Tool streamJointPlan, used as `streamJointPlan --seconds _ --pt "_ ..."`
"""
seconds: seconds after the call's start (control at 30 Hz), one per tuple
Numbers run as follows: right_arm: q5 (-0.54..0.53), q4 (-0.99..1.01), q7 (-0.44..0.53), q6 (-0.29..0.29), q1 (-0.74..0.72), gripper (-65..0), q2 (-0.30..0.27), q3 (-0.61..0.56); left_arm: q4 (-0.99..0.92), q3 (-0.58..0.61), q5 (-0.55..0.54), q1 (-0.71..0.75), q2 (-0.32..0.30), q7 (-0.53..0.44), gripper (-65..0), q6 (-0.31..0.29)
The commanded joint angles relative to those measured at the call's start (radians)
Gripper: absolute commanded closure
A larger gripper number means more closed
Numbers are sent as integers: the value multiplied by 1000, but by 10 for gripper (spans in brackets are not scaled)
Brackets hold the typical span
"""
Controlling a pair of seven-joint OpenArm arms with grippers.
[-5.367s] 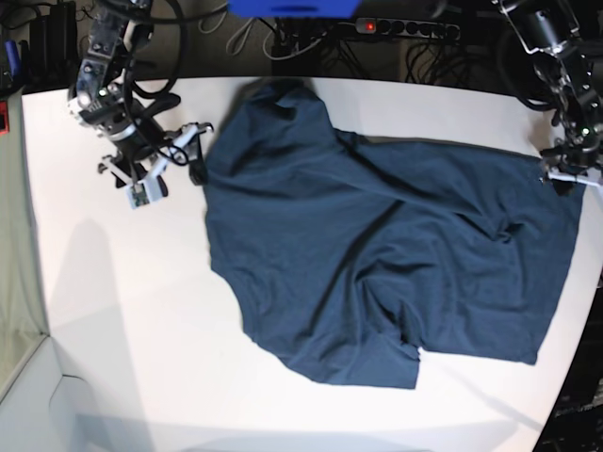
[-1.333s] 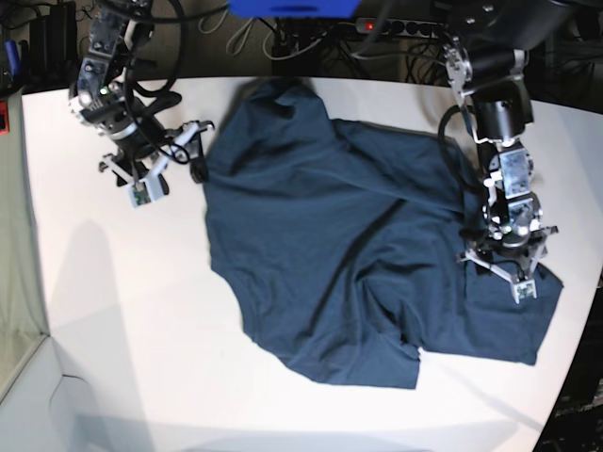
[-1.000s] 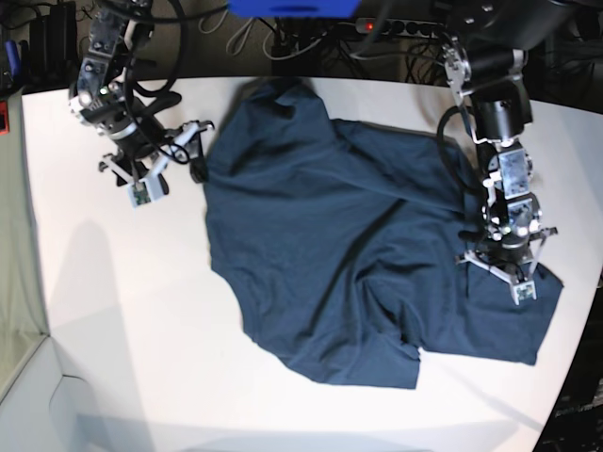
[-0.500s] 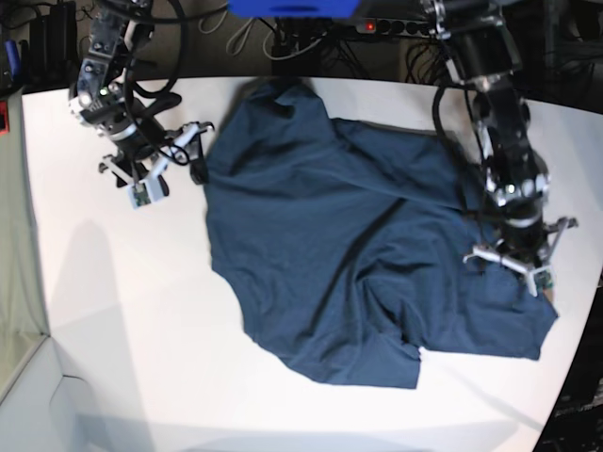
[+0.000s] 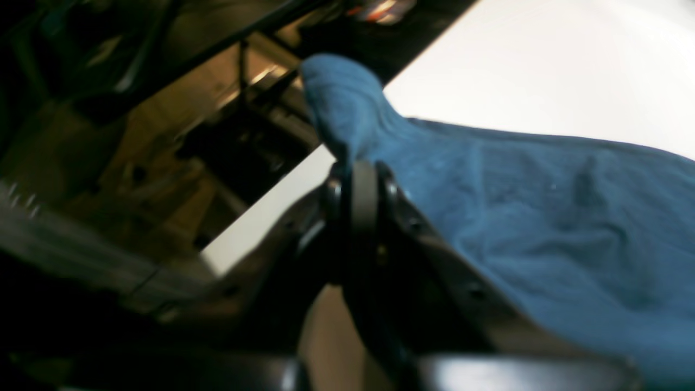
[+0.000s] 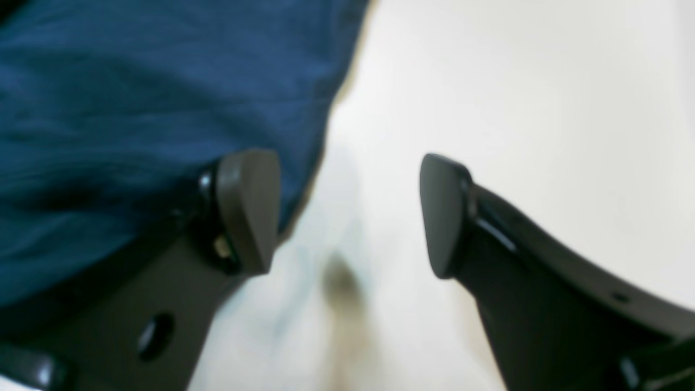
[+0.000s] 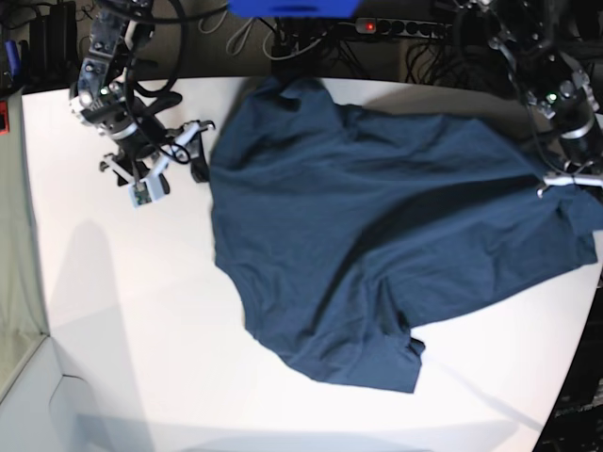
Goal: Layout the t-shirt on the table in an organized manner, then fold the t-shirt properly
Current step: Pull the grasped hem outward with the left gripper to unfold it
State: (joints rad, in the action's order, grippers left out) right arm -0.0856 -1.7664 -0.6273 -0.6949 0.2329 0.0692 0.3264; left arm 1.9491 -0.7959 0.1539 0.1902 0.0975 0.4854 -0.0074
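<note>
Presently, the t-shirt (image 7: 367,235) is spread over the middle and right of the white surface (image 7: 122,311), with its dark navy cloth wrinkled and not yet flat. One corner of cloth is seen pointing toward the near edge of the surface, and the far end of the garment stops short of the far edge. On the right, the cloth is drawn out to the rim of the surface, where it is gripped by the left tool (image 7: 565,181). In the left wrist view, the left tool (image 5: 358,179) is seen with its jaws pressed together on a fold of the t-shirt (image 5: 543,206), a small tip of cloth standing up beyond them; the surface (image 5: 543,70) lies pale behind, and dim clutter is made out past its edge.

The right tool (image 7: 165,155) is held at the far left of the surface, just beside the left edge of the garment. In the right wrist view, the right tool (image 6: 347,217) is shown with its jaws spread wide and nothing between them; one finger lies over the edge of the t-shirt (image 6: 136,108), the other over the bare surface (image 6: 516,98). Whether the cloth is touched by the first finger cannot be told.
</note>
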Motion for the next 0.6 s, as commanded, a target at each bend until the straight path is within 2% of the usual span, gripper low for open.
streamJointPlan --seconds 0.0,0.1,0.3,0.57 --pt "-16 -16 25 -3 -8 -407 -2 0 -3 -9 2 4 -2 -29 -2 2" --pt "-16 -16 24 -3 -7 -410 -2 -3 -43 -18 2 53 8 -29 -2 2" --pt "-15 -16 22 -3 15 -410 -27 -80 -144 -12 2 122 9 -29 -2 2" --pt "-15 -20 22 -3 44 -410 -27 -114 -218 -12 2 136 3 -29 -6 1"
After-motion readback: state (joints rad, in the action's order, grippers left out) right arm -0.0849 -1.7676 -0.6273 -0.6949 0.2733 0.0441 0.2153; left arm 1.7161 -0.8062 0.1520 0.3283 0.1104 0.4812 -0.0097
